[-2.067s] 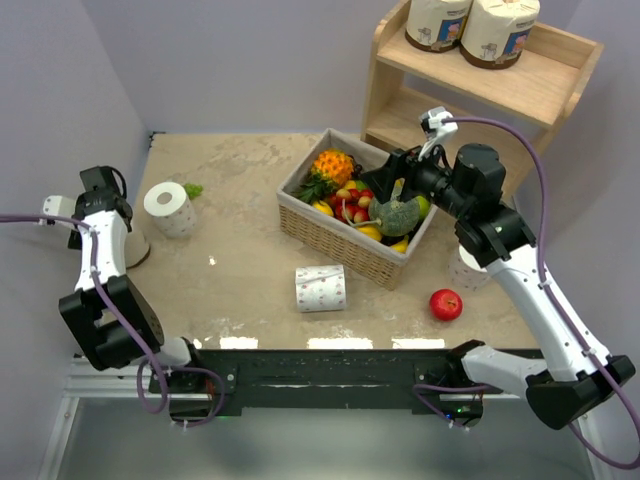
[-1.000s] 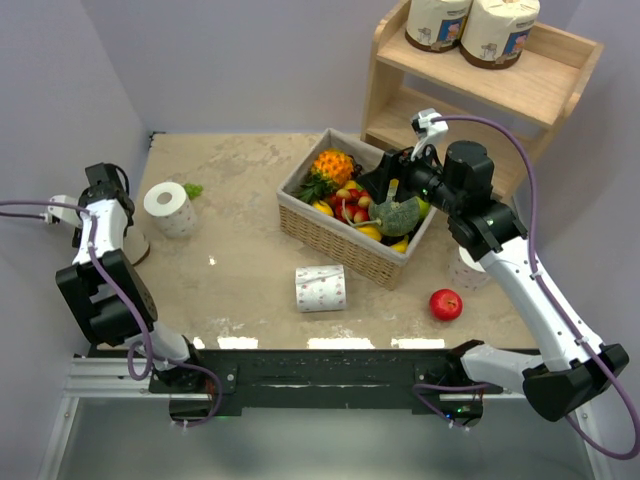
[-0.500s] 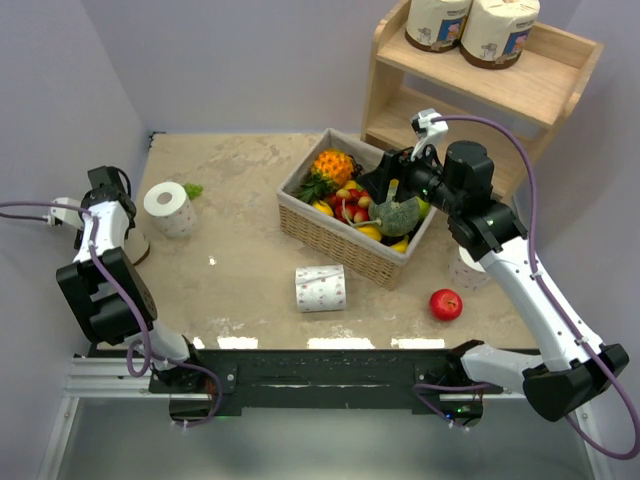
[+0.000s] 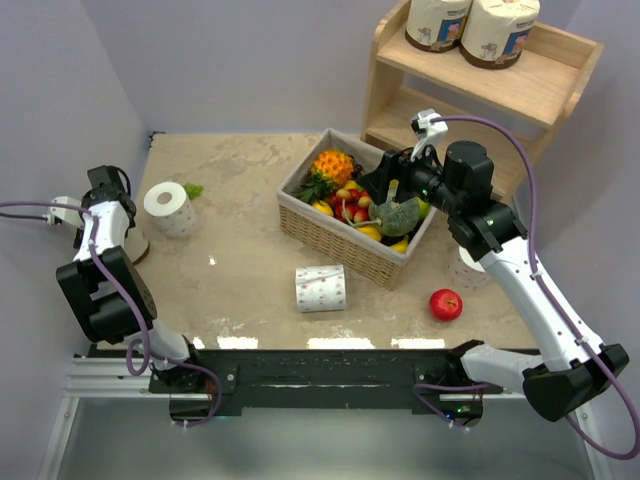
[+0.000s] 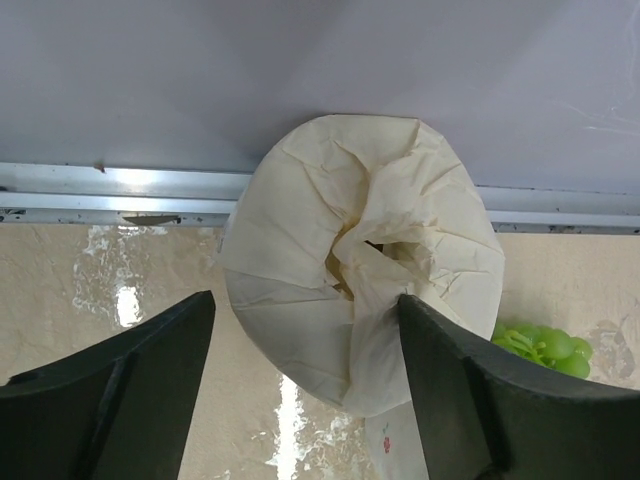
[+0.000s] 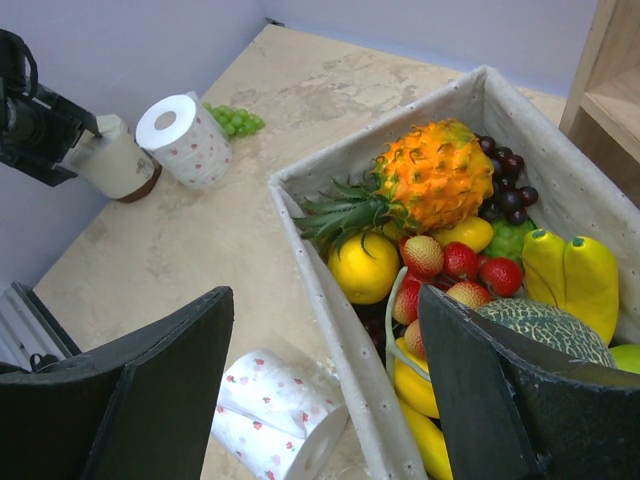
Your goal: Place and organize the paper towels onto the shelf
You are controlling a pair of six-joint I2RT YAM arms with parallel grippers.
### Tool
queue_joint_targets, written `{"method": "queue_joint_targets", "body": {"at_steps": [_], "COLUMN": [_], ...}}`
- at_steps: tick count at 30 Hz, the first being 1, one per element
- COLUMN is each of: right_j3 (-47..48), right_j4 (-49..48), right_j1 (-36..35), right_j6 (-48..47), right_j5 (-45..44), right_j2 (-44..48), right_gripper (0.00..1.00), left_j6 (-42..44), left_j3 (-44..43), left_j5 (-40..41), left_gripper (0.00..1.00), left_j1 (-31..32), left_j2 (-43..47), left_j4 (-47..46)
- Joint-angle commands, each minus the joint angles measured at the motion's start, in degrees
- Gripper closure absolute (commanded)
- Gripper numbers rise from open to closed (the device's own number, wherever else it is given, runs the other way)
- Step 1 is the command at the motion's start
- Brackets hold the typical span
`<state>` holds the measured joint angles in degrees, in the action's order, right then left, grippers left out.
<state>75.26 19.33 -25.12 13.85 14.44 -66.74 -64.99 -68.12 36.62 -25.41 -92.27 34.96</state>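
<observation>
Two cream-wrapped rolls (image 4: 437,22) (image 4: 500,30) stand on the wooden shelf's (image 4: 545,90) top tier. A third wrapped roll (image 5: 360,290) stands by the left wall (image 4: 137,247). My left gripper (image 5: 303,297) is open above it, one finger over its top and the other beside it, and sits at the far left in the top view (image 4: 120,235). A bare white roll (image 4: 168,207) stands upright beside it. Another (image 4: 320,288) lies on its side at centre front. A third (image 4: 466,268) is partly hidden under my right arm. My right gripper (image 6: 325,292) is open and empty over the basket.
A wicker basket (image 4: 330,240) full of fruit stands mid-table in front of the shelf. A red apple (image 4: 446,304) lies at front right. Green grapes (image 4: 192,188) lie behind the upright roll. The left wall and its metal rail (image 5: 100,190) are close behind the wrapped roll.
Earlier the left wrist shifted slightly at the wrapped roll and the right gripper moved a little left and down over the basket. Nothing has visibly moved in the last half second.
</observation>
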Motion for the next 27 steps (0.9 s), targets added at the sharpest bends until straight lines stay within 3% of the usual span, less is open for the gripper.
{"method": "queue_joint_targets", "body": {"at_steps": [1,7,14,27], "right_j3": [1.0,1.1,1.7,2.3], "right_j4": [-0.4,-0.6,-0.3,0.4], "right_j1": [-0.2,-0.2,-0.2,-0.2], "right_j6": [-1.1,-0.9,-0.9,-1.7], "right_j5": [-0.4,0.2,0.2,0.0], "right_j2": [0.9,0.6,0.4,0.4], "right_gripper": [0.22,0.22,0.22,0.21], "left_j6": [2.8,2.9,2.9,1.5], "left_j3": [-0.5,-0.3,-0.4,0.4], "left_j5": [1.9,5.7,7.1,5.6], "left_gripper": [0.18,0.16,0.15,0.21], "left_j1": [0.4,1.2,1.2,1.2], "left_j2": [2.1,5.3,2.0,-2.8], "left_j4": [-0.1,-1.1,-0.4,0.8]}}
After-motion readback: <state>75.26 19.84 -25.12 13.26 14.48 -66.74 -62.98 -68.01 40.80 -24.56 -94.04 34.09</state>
